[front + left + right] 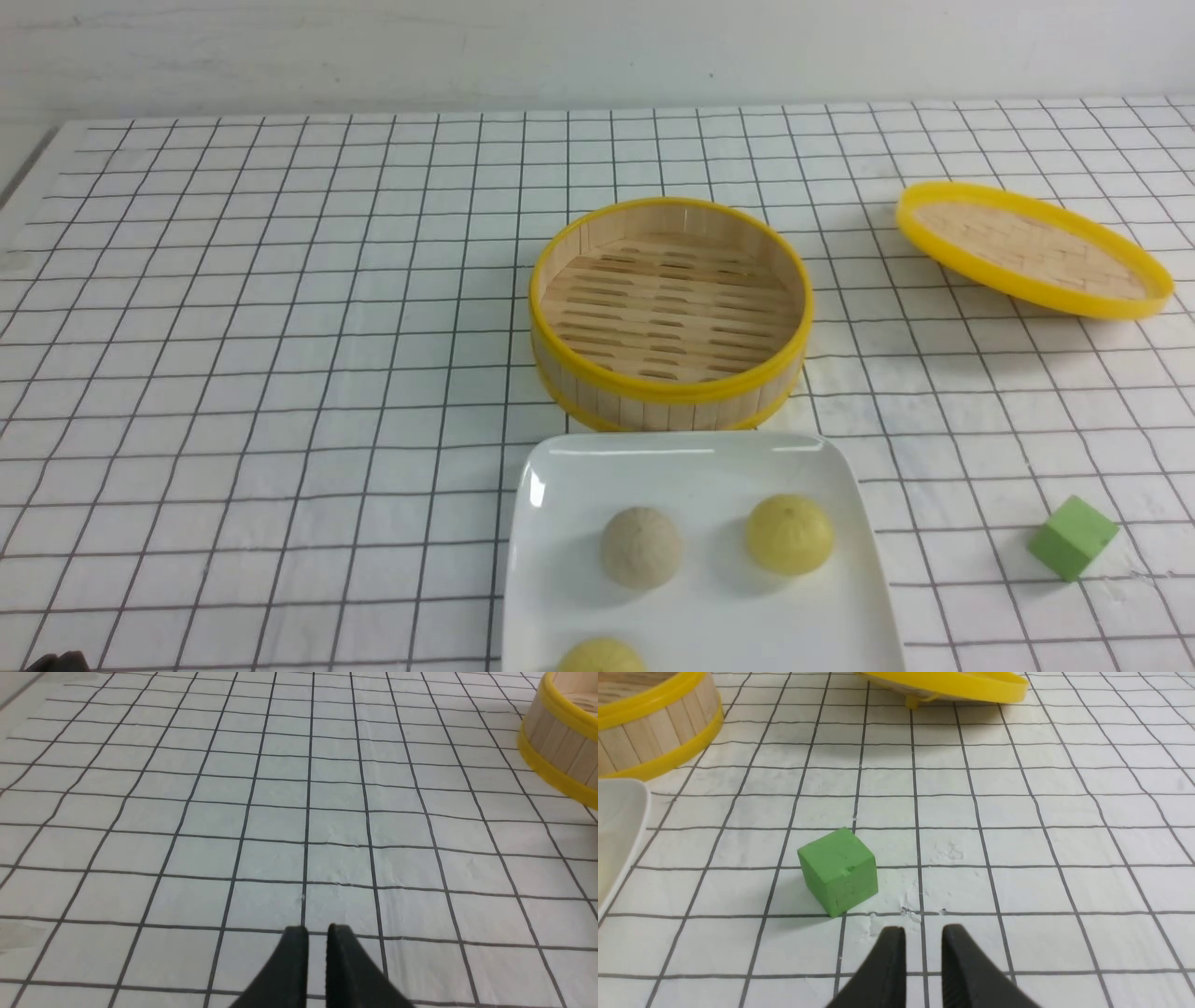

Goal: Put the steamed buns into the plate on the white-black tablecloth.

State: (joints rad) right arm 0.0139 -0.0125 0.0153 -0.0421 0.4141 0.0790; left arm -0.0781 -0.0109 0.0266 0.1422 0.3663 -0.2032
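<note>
1. Three steamed buns are counted on the plate [840, 523] – one greyish-beige bun [640, 547], one pale yellow bun [789, 534] beside it, and a second yellow bun [602, 656] cut off by the near edge of the front view.
2. The plate is set on the white-black tablecloth [280, 373], just in front of one bamboo steamer basket [668, 383], which is seen empty.
3. One yellow-rimmed lid [1032, 248] is seen tilted, to the right of the basket.
4. One green cube [1073, 538] is found right of the plate.
5. No writing or label can be read.
6. The left gripper [317, 933] is held nearly closed over bare cloth – nothing is clamped.
7. The right gripper [923, 935] is held slightly apart near the cube, gripping nothing.
</note>
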